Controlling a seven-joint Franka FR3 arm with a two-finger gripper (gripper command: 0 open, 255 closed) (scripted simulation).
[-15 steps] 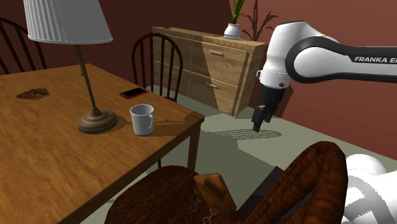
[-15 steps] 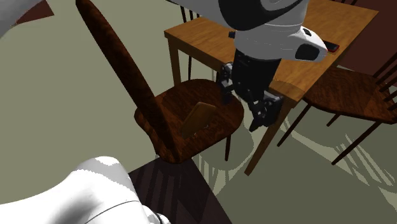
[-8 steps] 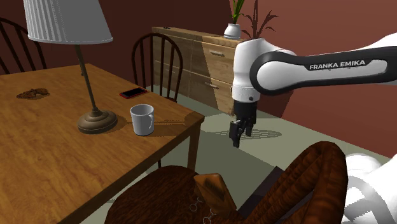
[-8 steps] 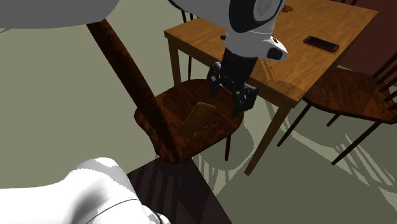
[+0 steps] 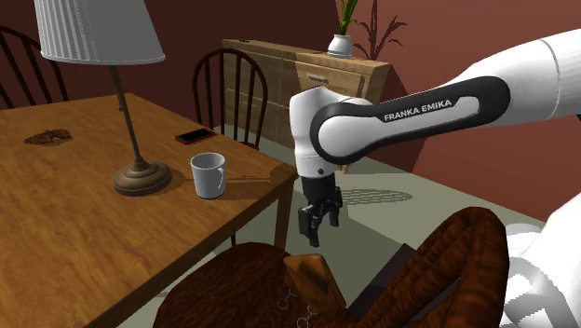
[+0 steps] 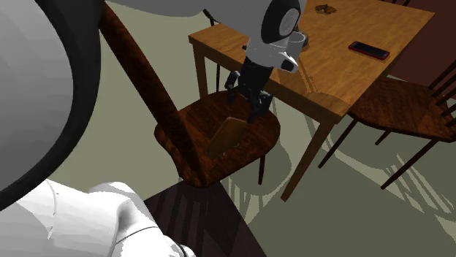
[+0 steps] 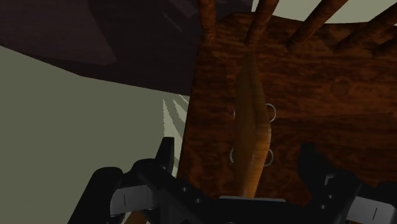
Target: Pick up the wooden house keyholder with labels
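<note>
The keyholder (image 5: 312, 278) is a thin, house-shaped wooden board with small metal rings. It stands tilted on the dark wooden seat (image 5: 237, 289) of the near chair. My black gripper (image 5: 313, 228) hangs open a short way above its upper edge, pointing down. In the second exterior view the gripper (image 6: 246, 102) is just above the keyholder (image 6: 228, 137) and apart from it. The wrist view shows the keyholder (image 7: 250, 121) edge-on, running between my spread fingers (image 7: 164, 156), which do not touch it.
A wooden table (image 5: 74, 214) on the shoulder view's left carries a lamp (image 5: 140, 172), a white mug (image 5: 209, 174) and a red phone (image 5: 195, 137). Its corner leg (image 5: 282, 219) stands close beside my gripper. The chair's tall back (image 5: 456, 270) rises by the stand. A dresser (image 5: 307, 98) lines the wall.
The arm has swung from the shoulder view's right toward the left and downward, bringing the gripper from over the floor to just above the chair seat and keyholder. The fingers stayed open.
</note>
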